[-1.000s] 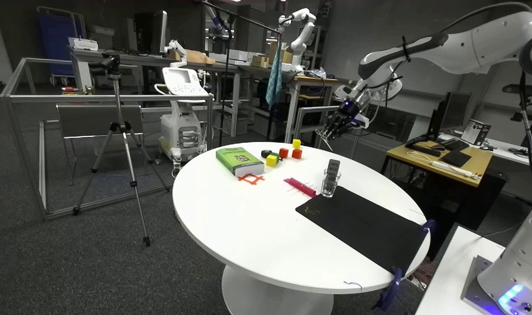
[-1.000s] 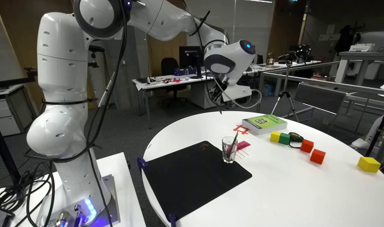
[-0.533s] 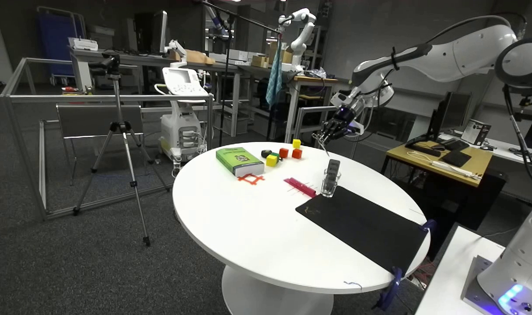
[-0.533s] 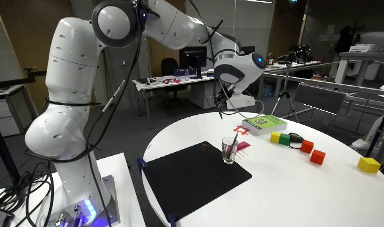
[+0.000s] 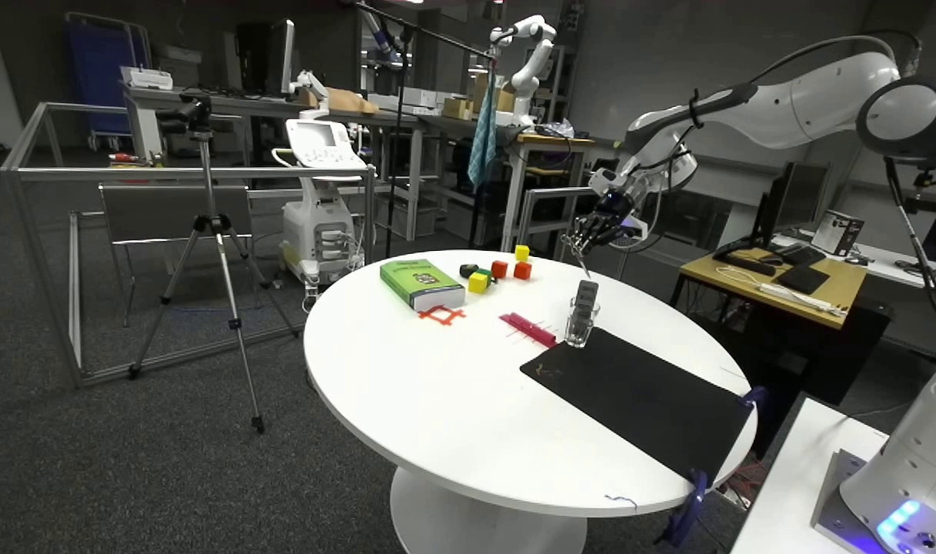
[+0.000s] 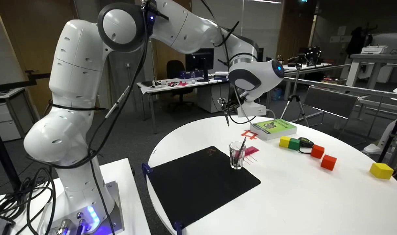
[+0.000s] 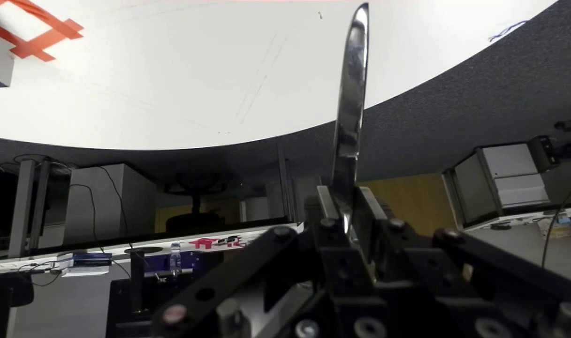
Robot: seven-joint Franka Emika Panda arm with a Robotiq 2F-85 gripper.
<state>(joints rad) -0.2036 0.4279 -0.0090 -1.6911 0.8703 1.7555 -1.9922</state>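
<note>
My gripper point(image 7: 346, 202) is shut on a shiny metal table knife point(image 7: 353, 89), its blade pointing out from between the fingers. In both exterior views the gripper point(image 5: 579, 242) point(image 6: 222, 102) is above the far part of the round white table point(image 5: 437, 400), and the knife point(image 6: 227, 120) points down, its tip apart from the tabletop. A clear glass point(image 5: 578, 332) point(image 6: 236, 158) stands at a corner of a black mat point(image 5: 644, 400) point(image 6: 201, 186). A dark grey flat object point(image 5: 586, 296) leans upright in the glass. The gripper touches nothing else.
A thick green book point(image 5: 423, 283) point(image 6: 273, 128), red tape marks point(image 5: 441, 314), a crimson strip point(image 5: 529, 329), a black tape measure point(image 6: 305, 142) and coloured cubes point(image 6: 328, 162) lie on the table. Blue clamps point(image 5: 691, 500) hold the mat at the edge.
The arm has come lower and my gripper with the knife is nearer the tabletop. In an exterior view it shifted left, then back right. The knife stays held; objects on the table have not moved.
</note>
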